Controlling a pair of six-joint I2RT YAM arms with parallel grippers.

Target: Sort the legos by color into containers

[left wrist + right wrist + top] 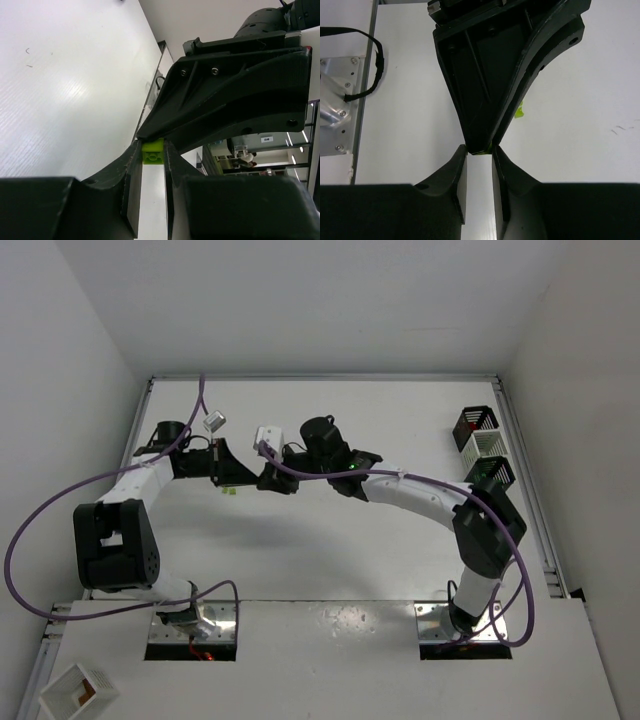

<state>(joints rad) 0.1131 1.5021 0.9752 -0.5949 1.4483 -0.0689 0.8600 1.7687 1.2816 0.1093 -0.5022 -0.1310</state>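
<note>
two hands: mine, tip to tip over the table point(330, 560).
left hand point(152, 156): clenched on a lime lego point(152, 151) at the fingertips.
right hand point(479, 152): fingers parted a little, table showing between, tips at my left hand's.
another lime lego point(520, 111): on the table beside my left hand.
black containers point(477, 420): two at the far right edge, white container point(487, 446) between.
</note>
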